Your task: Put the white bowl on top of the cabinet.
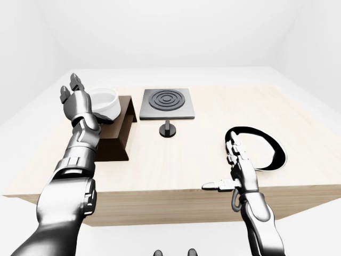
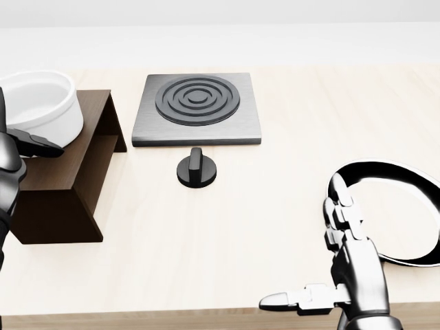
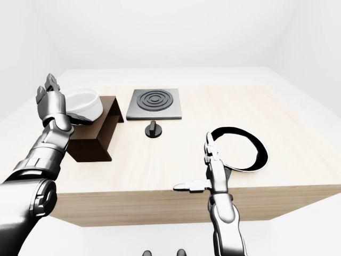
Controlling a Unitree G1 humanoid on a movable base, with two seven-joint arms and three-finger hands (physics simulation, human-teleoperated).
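Observation:
The white bowl stands upright on the top of the dark brown cabinet, at the left of the head view. My left hand is raised just left of the bowl with its fingers spread open; one fingertip reaches under the bowl's near side, and I cannot tell whether it touches. Near the table's bottom edge my right hand hovers open and empty, its thumb pointing left.
A grey hotplate with dark rings lies right of the cabinet, and a black knob sits below it. A black-rimmed white plate lies at the right, partly behind my right hand. The table's bottom edge is close to that hand.

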